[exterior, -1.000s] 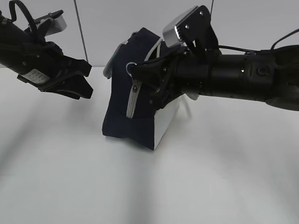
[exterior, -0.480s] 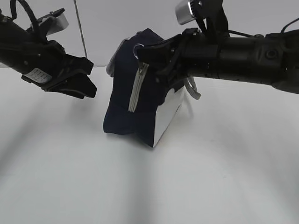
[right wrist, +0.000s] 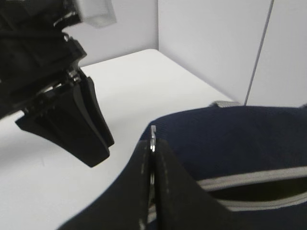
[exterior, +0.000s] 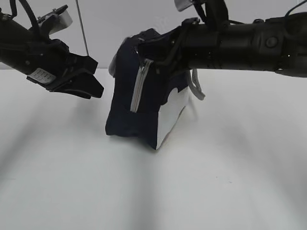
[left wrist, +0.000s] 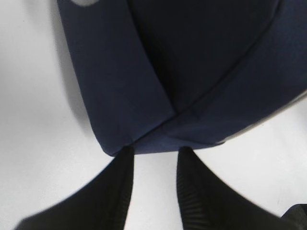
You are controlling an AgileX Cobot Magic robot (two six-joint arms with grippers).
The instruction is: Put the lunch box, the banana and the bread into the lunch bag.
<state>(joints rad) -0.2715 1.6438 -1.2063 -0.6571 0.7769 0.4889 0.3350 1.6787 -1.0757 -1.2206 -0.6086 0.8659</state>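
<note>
The navy lunch bag (exterior: 144, 108) stands mid-table with its white end panel (exterior: 171, 117) facing front. My right gripper (exterior: 140, 50) is shut on the metal ring pull (right wrist: 153, 135) at the bag's top, and the grey zipper (exterior: 138, 87) hangs below it. In the right wrist view the zipper (right wrist: 268, 188) gapes a little. My left gripper (exterior: 95, 85) hovers open just left of the bag. Its fingertips (left wrist: 125, 154) reach the bag's lower edge (left wrist: 144, 143) with only white table between them. The lunch box, the banana and the bread are out of view.
A grey webbing handle (exterior: 195, 88) hangs off the bag's right side. White table (exterior: 153, 191) spreads in front, and a pale wall (exterior: 105, 28) stands close behind. Both arms are held well above the back half of the table.
My right gripper has risen with the ring pull, drawing the bag's top upward and stretching the zipper tape. The left gripper has edged right toward the bag.
</note>
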